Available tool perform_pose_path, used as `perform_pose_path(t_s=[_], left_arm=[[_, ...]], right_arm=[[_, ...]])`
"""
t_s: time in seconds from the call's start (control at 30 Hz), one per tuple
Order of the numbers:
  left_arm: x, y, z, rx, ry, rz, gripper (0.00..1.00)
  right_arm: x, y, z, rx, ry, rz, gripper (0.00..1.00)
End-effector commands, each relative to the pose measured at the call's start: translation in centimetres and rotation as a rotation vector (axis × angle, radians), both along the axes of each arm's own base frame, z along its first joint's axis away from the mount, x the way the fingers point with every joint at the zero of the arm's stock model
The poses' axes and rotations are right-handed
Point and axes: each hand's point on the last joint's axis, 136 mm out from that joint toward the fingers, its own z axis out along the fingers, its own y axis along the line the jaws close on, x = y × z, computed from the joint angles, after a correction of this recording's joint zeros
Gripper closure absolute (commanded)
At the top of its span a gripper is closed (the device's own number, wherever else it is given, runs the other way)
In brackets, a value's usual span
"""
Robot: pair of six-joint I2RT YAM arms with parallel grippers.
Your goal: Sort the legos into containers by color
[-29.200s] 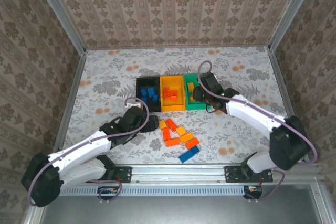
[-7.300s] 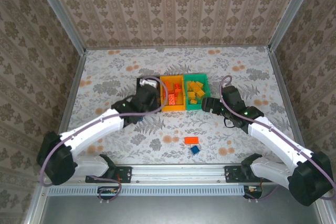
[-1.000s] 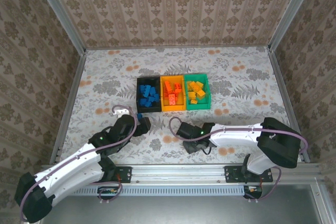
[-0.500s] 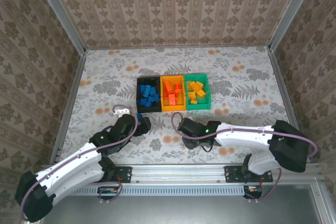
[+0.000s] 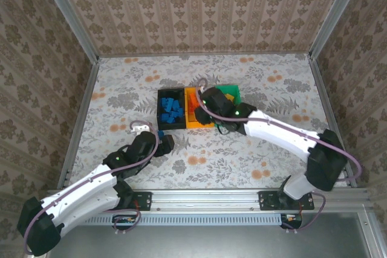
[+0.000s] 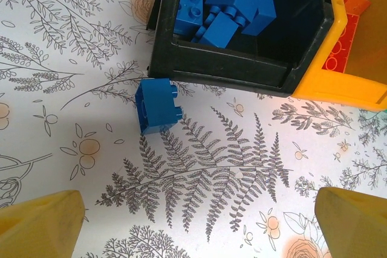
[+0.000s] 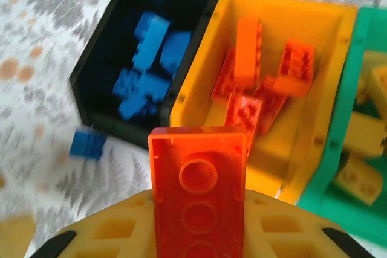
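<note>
Grips a red-orange brick [image 7: 198, 173] in the right gripper [image 7: 197, 225] over the orange-yellow bin [image 7: 340, 40], to join its colour. Spreads the left gripper [image 6: 199, 220] wide over a stray blue brick [image 6: 156, 104], near side of the black bin [image 6: 230, 68].

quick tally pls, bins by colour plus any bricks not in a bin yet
black plastic bin: 1
orange-yellow plastic bin: 1
green plastic bin: 1
small blue plastic brick loose on the table beside the black bin: 1
flat red-orange plastic brick held in the right gripper: 1
Total: 5
</note>
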Motion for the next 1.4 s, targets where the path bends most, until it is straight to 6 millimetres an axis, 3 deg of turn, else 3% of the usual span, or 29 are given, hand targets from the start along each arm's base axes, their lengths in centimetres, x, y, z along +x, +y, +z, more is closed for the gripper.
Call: perform_pose_path(t_s=[0.0, 0.2, 0.47, 0.6, 0.7, 0.83, 1.1, 1.37], left_arm=[[0.2, 0.0, 0.1, -0.021, 0.002, 0.013, 0.0], [0.1, 0.0, 0.2, -0.025, 0.004, 0.011, 0.0], [0.0, 0.0, 0.4, -0.032, 0.0, 0.011, 0.0], [0.0, 0.0, 0.4, -0.03, 0.0, 0.01, 0.0], [0.0, 0.0, 0.5, -0.03, -0.002, 0.005, 0.0], [0.0, -0.1, 0.8, -0.028, -0.005, -0.002, 0.0], [0.3, -0.2, 1.7, -0.023, -0.026, -0.006, 0.0], [1.1, -0.4, 2.9, 0.011, -0.049, -0.013, 0.0]], right_arm=[[3.7, -0.1, -1.3, -0.048, 0.011, -0.068, 0.71], [8.6, -0.3, -4.3, -0.213, 0.039, -0.188, 0.71], [9.6, -1.3, -7.1, -0.318, 0.067, -0.255, 0.67], [9.4, -1.1, -7.4, -0.292, 0.071, -0.26, 0.54], [9.4, -0.8, -6.8, -0.27, 0.06, -0.259, 0.38], [9.2, -0.4, -4.6, -0.205, 0.002, -0.256, 0.27], [6.3, -0.4, 0.3, -0.029, -0.09, -0.226, 0.21], [1.0, -1.6, 2.2, 0.158, -0.092, -0.153, 0.19]])
